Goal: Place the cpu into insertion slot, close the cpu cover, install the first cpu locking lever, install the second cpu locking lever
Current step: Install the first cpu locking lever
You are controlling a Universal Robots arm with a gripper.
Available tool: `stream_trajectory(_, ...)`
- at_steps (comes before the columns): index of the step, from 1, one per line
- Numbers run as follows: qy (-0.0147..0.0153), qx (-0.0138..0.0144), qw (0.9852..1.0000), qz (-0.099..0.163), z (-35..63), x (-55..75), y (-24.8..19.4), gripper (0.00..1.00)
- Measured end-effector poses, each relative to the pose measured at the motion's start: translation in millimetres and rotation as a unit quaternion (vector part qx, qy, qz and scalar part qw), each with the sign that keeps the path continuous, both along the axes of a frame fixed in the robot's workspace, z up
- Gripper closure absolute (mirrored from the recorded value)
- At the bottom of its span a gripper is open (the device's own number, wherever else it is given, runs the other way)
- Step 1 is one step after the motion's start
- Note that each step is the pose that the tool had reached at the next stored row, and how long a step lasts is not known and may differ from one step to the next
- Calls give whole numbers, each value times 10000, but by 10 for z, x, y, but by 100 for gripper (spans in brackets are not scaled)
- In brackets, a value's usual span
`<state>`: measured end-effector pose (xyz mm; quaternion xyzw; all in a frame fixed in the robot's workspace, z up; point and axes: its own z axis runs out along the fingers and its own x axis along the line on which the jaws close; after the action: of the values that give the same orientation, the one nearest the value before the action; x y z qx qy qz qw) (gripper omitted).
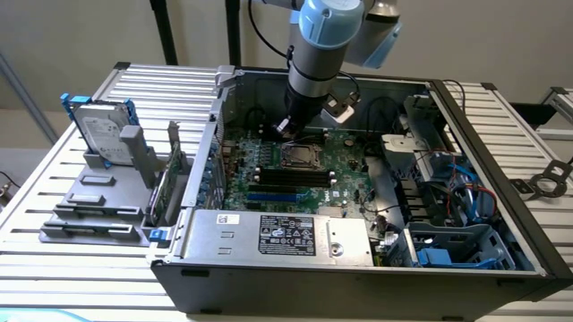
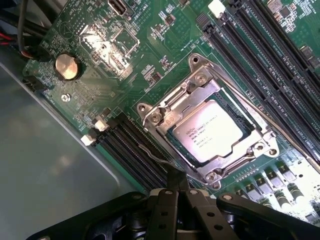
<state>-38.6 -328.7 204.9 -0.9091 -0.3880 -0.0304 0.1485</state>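
Evidently the cpu (image 2: 210, 132) lies seated under the closed cover (image 2: 182, 102), mid-frame in the exterior view. The gripper (image 2: 176, 176), jaws shut and empty, is tip-down beside a lever (image 2: 152, 156). This looks like the lever step, calling for a steady push under its catch.
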Motion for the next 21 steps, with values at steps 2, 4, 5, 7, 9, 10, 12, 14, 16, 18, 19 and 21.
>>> stream_trajectory(2, 1, -4, 10000, 0, 0, 0, -3, 89)
stream_trajectory(4, 2, -8, 10000, 0, 0, 0, -5, 89)
stream_trajectory(5, 2, -9, 10000, 0, 0, 0, -5, 89)
stream_trajectory(7, 1, -8, 10000, 0, -4, 1, -5, 89)
stream_trajectory(9, 1, -8, 10000, 0, -12, 1, -5, 89)
stream_trajectory(10, 1, -8, 10000, 0, -16, 2, -5, 89)
stream_trajectory(12, 1, -10, 10000, 1, -24, 3, -1, 89)
stream_trajectory(14, 2, -11, 10000, 0, -32, 2, 9, 89)
stream_trajectory(16, 1, -10, 10000, 0, -38, 3, 22, 89)
stream_trajectory(18, 2, -14, 10000, 1, -41, 6, 33, 89)
stream_trajectory(19, 1, -16, 10000, 1, -42, 8, 35, 89)
stream_trajectory(21, 1, -20, 10000, 0, -44, 16, 36, 89)
